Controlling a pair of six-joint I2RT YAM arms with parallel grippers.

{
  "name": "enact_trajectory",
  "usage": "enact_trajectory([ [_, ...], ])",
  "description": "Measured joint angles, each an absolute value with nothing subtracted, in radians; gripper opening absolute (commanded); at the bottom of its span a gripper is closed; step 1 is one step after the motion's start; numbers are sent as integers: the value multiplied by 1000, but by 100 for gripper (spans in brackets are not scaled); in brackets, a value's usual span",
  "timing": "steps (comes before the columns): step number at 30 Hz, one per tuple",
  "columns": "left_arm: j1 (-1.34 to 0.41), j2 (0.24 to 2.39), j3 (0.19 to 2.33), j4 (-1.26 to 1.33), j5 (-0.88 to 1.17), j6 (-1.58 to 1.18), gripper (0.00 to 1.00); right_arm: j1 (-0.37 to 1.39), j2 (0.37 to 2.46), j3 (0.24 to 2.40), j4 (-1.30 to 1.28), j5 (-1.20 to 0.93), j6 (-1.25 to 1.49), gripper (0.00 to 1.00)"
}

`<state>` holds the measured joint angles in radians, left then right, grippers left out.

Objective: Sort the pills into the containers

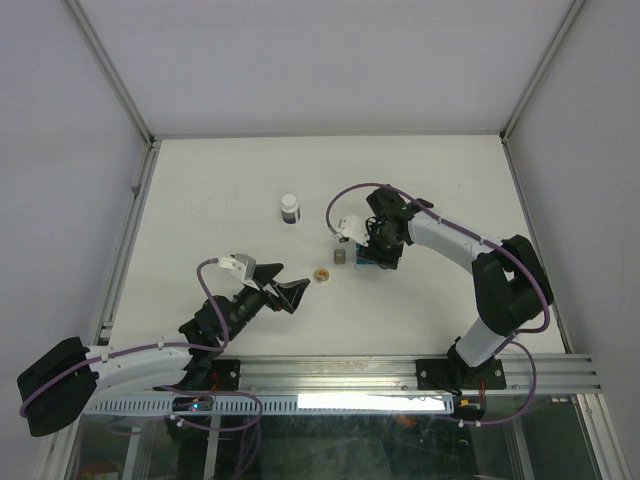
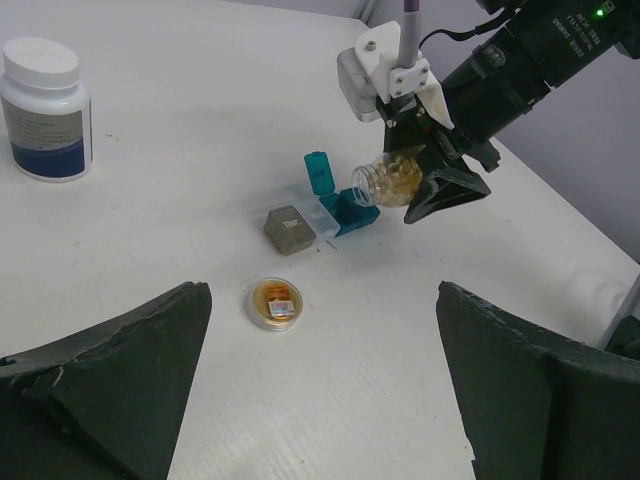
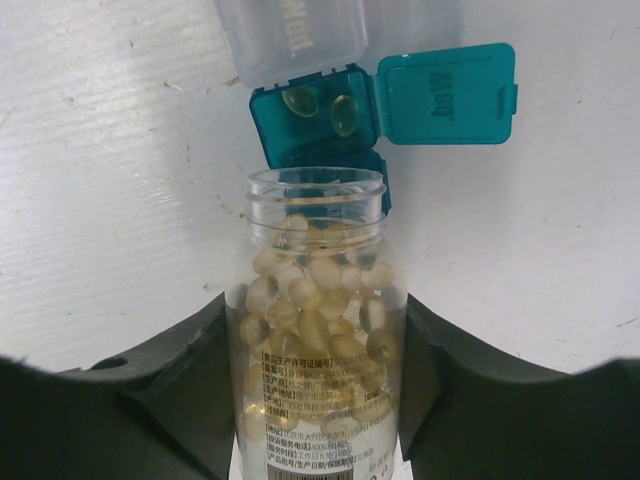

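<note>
A: Why does the right gripper [image 1: 372,252] hold the clear bottle [image 3: 315,330] tipped over like that?

B: To pour, it seems. The bottle lies nearly on its side, its open mouth aimed at the teal pill box [image 2: 345,210], whose lid [image 3: 445,92] is flipped up and out of the way. Two yellow capsules [image 3: 345,112] lie in the open compartment, and many more are heaped inside the bottle's body.

A: And the fingers?

B: The right fingers [image 3: 160,400] are clamped on both sides of the bottle's lower body, over the label. That leaves the mouth free, well ahead of the fingertips. The teal compartment sits just beyond the rim and below it, not touching it as far as the left wrist view shows.

A: Where is the grey box [image 2: 289,229]?

B: Closed on the table [image 1: 200,200], just beside the teal one, with a pale section between them.

A: What about the left gripper [image 1: 283,290]?

B: Its jaws are spread wide and hold nothing. It hangs back near the gold cap [image 2: 275,303], probably to keep clear of the pour. A white bottle [image 2: 45,108] stands well apart.
</note>
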<state>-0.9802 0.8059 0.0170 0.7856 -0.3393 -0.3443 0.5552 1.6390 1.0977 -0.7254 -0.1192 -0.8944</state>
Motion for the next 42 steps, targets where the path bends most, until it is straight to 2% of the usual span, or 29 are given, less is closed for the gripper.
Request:
enact_trajectory([
  [42, -980, 817, 17, 786, -330, -345, 99, 559, 1629, 1068, -690, -83, -880, 0],
])
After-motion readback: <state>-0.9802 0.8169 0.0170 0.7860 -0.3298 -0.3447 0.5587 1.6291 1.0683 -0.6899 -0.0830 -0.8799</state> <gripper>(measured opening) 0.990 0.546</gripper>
